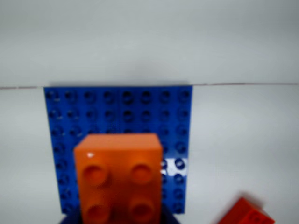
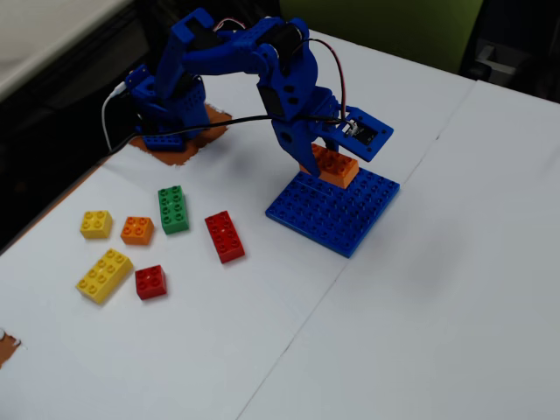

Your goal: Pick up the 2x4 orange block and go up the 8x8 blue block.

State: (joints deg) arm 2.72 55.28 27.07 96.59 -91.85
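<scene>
The 2x4 orange block (image 1: 119, 179) fills the lower middle of the wrist view, with four of its studs showing and the rest cut off by the frame. My gripper (image 1: 117, 220) is shut on it; only dark blue jaw edges show at the bottom. Behind and below it lies the 8x8 blue block (image 1: 117, 107). In the fixed view my gripper (image 2: 325, 159) holds the orange block (image 2: 337, 166) over the far left corner of the blue baseplate (image 2: 341, 214). Whether the block touches the studs I cannot tell.
Left of the plate in the fixed view lie a red oblong brick (image 2: 225, 236), a green brick (image 2: 173, 209), a small orange brick (image 2: 137, 229), two yellow bricks (image 2: 104, 275) and a small red one (image 2: 150, 282). The red brick (image 1: 245, 213) also shows in the wrist view. The arm's base (image 2: 166, 114) stands at the back left.
</scene>
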